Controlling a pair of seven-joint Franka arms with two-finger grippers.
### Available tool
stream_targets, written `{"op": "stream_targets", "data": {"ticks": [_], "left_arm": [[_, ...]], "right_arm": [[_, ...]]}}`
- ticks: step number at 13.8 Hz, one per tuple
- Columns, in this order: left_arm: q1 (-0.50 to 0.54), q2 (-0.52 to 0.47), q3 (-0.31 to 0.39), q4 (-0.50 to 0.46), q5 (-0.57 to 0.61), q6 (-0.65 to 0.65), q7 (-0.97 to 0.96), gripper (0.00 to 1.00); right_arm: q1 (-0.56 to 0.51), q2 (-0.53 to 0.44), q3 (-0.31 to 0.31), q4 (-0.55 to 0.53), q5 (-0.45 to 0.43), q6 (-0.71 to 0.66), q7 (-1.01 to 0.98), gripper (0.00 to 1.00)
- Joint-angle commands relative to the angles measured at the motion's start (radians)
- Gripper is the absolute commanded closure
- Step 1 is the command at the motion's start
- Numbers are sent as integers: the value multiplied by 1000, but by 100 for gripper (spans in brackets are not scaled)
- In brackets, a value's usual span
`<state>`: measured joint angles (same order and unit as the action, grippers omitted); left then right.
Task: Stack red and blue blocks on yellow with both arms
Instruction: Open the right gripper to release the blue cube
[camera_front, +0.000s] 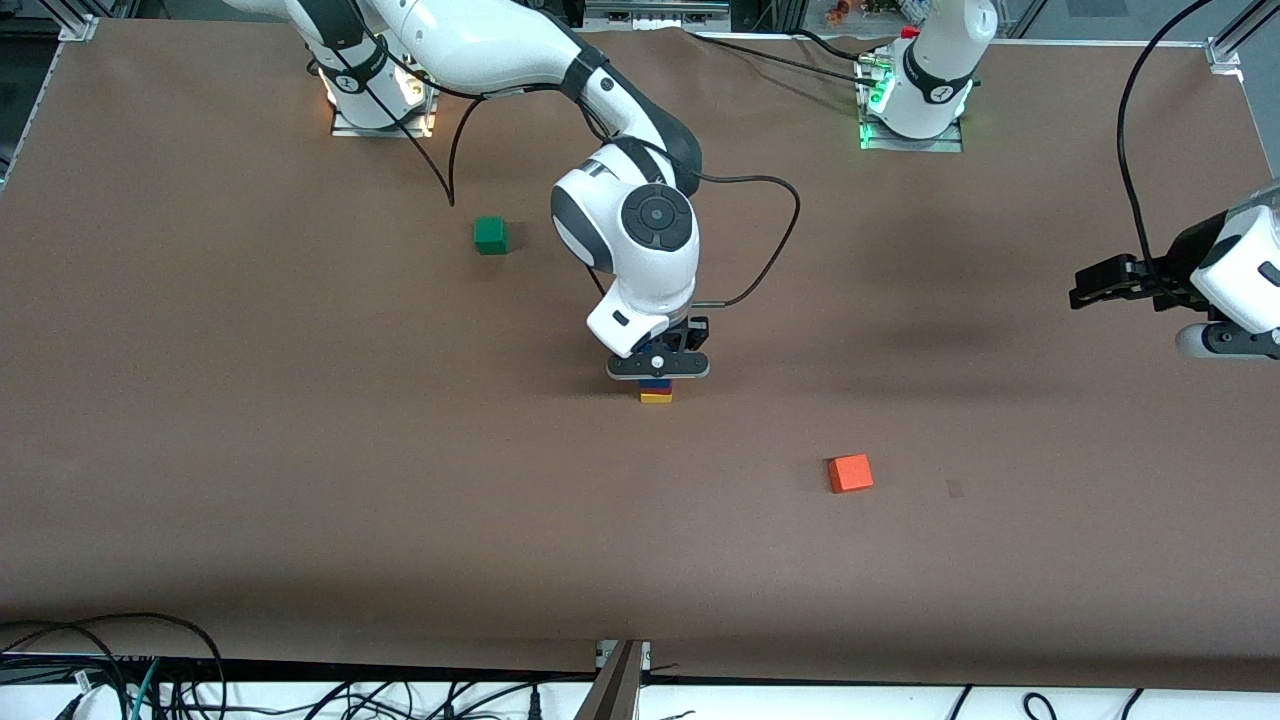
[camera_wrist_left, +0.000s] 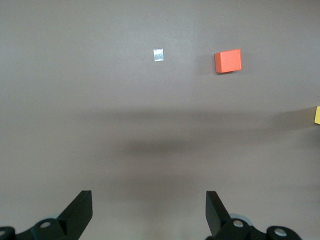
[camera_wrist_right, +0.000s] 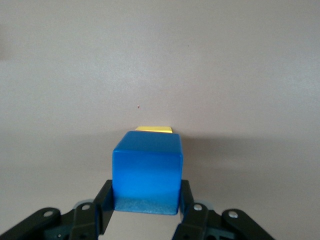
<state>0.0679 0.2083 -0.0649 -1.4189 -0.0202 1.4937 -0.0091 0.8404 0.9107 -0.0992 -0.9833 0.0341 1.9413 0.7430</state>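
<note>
Between the open jaws of the left gripper (camera_wrist_left: 148, 212) is only bare bench (camera_front: 300, 450); the orange cube (camera_wrist_left: 228, 61) lies well apart, ahead of them.

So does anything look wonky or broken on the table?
Nothing is broken or spilled. The stack looks tidy: the right gripper holds the blue block on the red block, which sits on the yellow block. The left gripper waits open at its arm's end of the table. One small pale scrap lies beside the orange cube.
</note>
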Motion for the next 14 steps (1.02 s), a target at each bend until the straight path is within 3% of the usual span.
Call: {"op": "stream_targets", "data": {"ticks": [1, 3, 7, 9, 14], "left_arm": [[7, -9, -3, -6, -12, 10, 23, 0], [13, -9, -3, -6, -11, 10, 24, 0], [6, -7, -3, -6, -12, 10, 18, 0], [6, -7, -3, -6, -14, 10, 23, 0], [18, -7, -3, -6, -15, 11, 26, 0]], "right_arm": [[5, 17, 6, 25, -14, -13, -5, 67], [5, 17, 6, 25, -14, -15, -5, 63], [5, 17, 6, 25, -14, -13, -5, 46], [5, 17, 6, 25, -14, -15, -5, 0], [-13, -18, -7, 28, -10, -86, -8, 0]]}}
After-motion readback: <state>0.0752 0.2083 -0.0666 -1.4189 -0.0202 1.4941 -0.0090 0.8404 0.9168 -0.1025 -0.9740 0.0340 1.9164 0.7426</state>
